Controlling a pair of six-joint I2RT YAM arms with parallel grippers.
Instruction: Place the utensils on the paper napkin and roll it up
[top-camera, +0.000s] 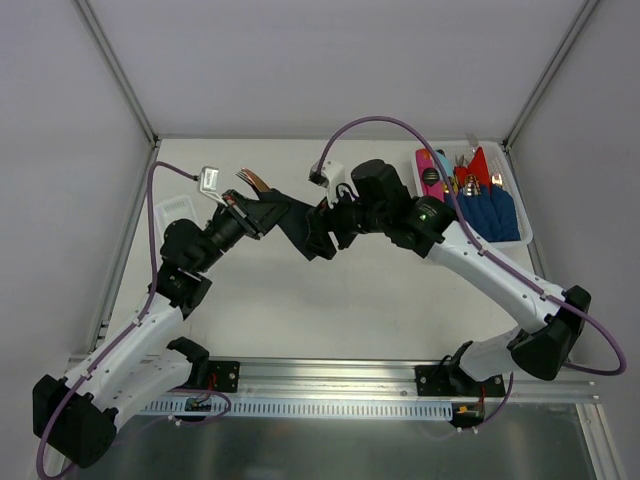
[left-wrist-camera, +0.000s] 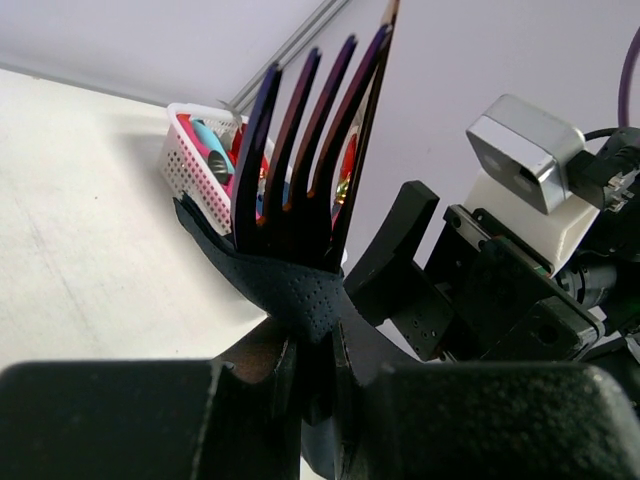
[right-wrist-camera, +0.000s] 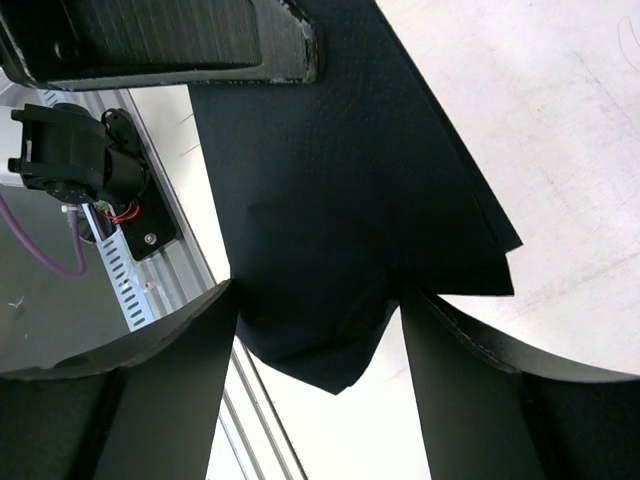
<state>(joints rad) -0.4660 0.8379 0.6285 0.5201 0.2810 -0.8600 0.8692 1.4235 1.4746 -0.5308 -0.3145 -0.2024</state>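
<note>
The near-black paper napkin (top-camera: 295, 225) hangs in the air between both grippers, above the table. My left gripper (top-camera: 258, 212) is shut on its upper end, pinching the napkin (left-wrist-camera: 290, 285) around a fork. The fork's dark, iridescent tines (left-wrist-camera: 310, 140) stick up out of the fold and show as copper-coloured tines (top-camera: 255, 180) from above. My right gripper (top-camera: 320, 235) stands open at the napkin's lower end. In the right wrist view the napkin's loose corner (right-wrist-camera: 335, 330) hangs between the two spread fingers (right-wrist-camera: 170, 400). Other utensils are in the white basket.
A white basket (top-camera: 522, 235) at the back right holds blue rolled napkins (top-camera: 495, 210) and red and pink items. The same basket (left-wrist-camera: 185, 150) shows behind the fork. A white perforated piece (top-camera: 175, 210) lies at the left edge. A metal rail (top-camera: 330, 385) runs along the near edge.
</note>
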